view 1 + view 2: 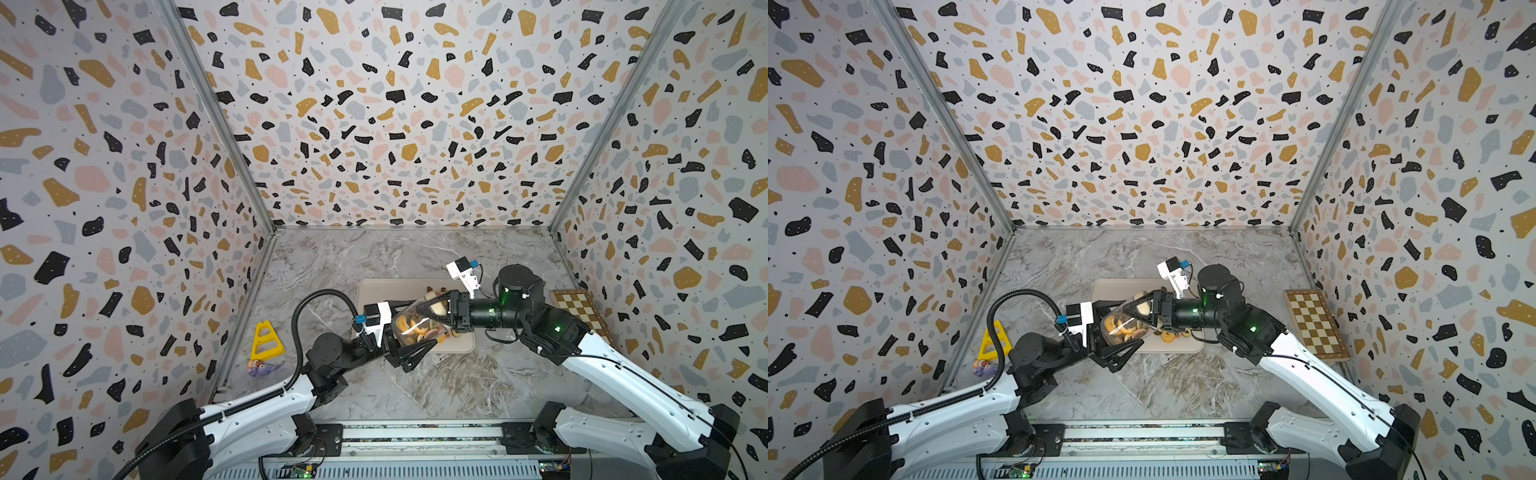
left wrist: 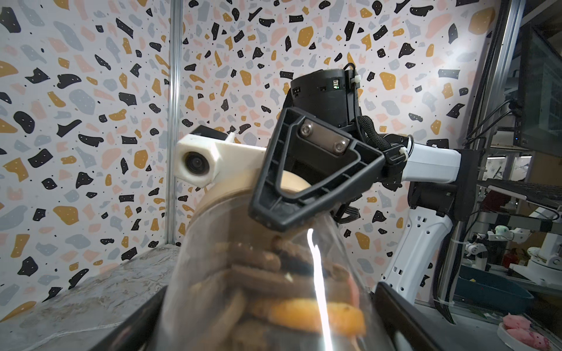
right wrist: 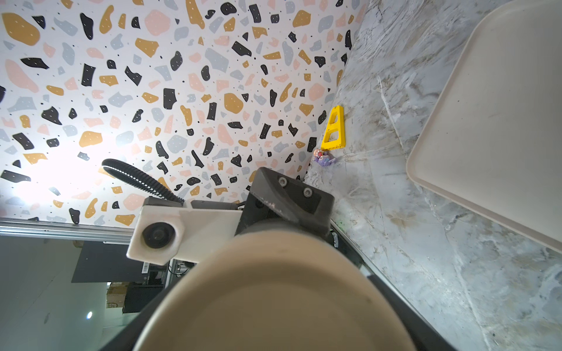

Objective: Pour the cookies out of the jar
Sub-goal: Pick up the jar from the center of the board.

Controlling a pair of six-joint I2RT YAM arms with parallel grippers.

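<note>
light: bright, even | glare: streak on jar (image 2: pixel 316 273) | blur: lid (image 3: pixel 273 304) close-up | edges: fisheye-bent

Left hand (image 1: pixel 415 332) is closing around the tilted clear plastic jar (image 2: pixel 258 273); right hand (image 1: pixel 426 311), directly opposing, is clamping its round cream lid (image 3: pixel 273 288).

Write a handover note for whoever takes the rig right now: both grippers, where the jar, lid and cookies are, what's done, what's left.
Left gripper: closing around the jar, which is tipped on its side above the tray.
Right gripper: shut on the lid, which looks seated on the jar's mouth.
Cookies: most are inside the jar; a few loose ones lie on the tray.
Done: jar raised and tipped, lid gripped.
Left: pull the lid off, then pour the rest onto the tray.
</note>
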